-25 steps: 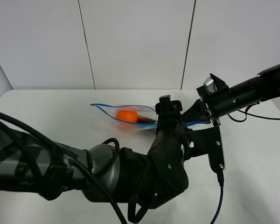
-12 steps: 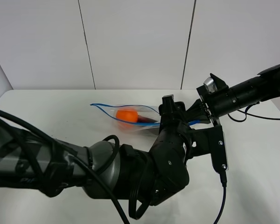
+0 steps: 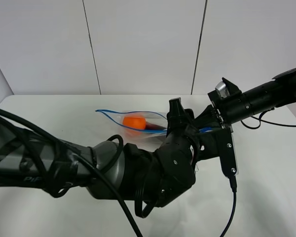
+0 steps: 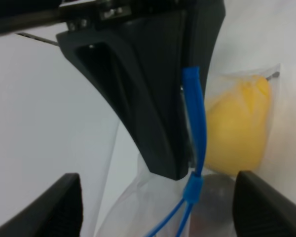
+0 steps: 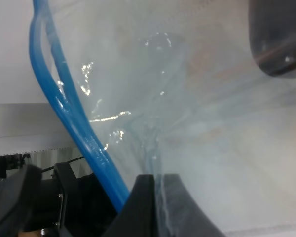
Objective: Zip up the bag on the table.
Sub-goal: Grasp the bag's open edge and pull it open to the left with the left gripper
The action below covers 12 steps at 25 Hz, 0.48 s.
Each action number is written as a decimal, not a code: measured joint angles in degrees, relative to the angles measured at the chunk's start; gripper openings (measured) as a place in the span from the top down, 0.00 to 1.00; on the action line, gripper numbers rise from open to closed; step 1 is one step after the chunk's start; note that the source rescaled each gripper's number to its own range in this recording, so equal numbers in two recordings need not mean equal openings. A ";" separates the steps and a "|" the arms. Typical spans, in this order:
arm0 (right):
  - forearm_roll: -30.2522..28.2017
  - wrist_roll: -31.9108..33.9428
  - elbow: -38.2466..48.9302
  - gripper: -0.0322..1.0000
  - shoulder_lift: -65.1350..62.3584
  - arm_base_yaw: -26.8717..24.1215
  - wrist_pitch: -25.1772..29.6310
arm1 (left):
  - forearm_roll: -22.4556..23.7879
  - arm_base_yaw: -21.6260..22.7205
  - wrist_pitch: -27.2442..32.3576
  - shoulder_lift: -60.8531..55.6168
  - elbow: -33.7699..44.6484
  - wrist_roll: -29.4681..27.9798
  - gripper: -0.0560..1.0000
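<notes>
L gripper [image 4: 158, 210] is released: the fingers sit wide apart on either side of the zip strip [image 4: 196, 123] and touch nothing, at the bag's R end, just beside the R gripper. The bag [image 3: 138, 121] lies on the table [image 3: 49, 113], mid-table toward the far edge. Its long axis runs L-R across the exterior view and dips slightly toward the near side at the R end. The pointed L end lies flat and aims L. The zip's two blue tracks bow apart through the mid section, so the mouth is still open, and they merge again at the R end. Contents L to R: orange fruit [image 3: 134, 121], then dark purple fruit [image 3: 155, 127]. The yellow fruit [image 4: 237, 128] shows only in the L wrist view, next to the strip. R gripper [image 5: 155, 192] is clenched on the bag's R end, w/ film pinched between the tips. Vs 1 s ago: L wrist has edged up and in toward the strip, and its cam bracket sits higher. Bag, fruit and R gripper haven't moved.
</notes>
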 joint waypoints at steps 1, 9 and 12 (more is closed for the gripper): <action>0.00 0.00 0.00 0.97 0.00 0.00 0.00 | 0.00 0.00 0.11 0.00 0.00 0.31 0.35; 0.00 0.00 0.00 0.97 0.00 0.00 0.00 | 0.00 0.00 0.61 0.00 0.00 4.09 0.36; 0.00 0.00 0.00 0.97 0.00 0.00 0.00 | 0.00 0.00 0.61 0.00 0.00 4.21 0.36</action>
